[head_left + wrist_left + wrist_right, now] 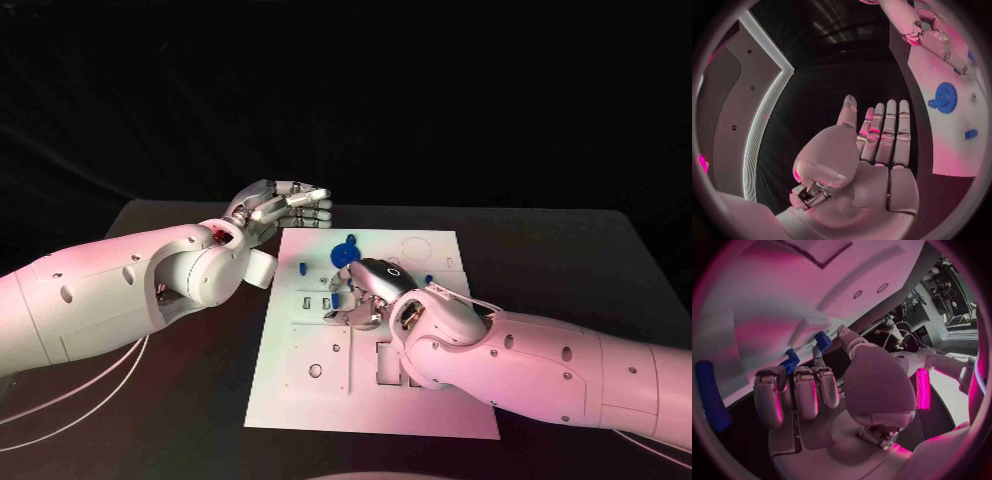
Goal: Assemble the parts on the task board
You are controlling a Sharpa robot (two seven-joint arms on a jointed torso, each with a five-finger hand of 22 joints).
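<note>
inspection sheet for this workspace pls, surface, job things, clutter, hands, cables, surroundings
surface: black table, dark and matte, with the white task board lying in its middle.
job's things: a blue gear sits on the far part of the board; a small blue part lies near the board's left edge; other small blue pieces lie by the right hand's fingers.
clutter: nothing seen.
hands: left hand is off the board beyond its far left corner, fingers straight and apart, holding nothing; right hand rests over the board's middle, fingers curled down at a blue piece; whether it holds one, cannot tell.
cables: thin white cables trail under the left arm.
surroundings: dark backdrop behind the table.
</note>
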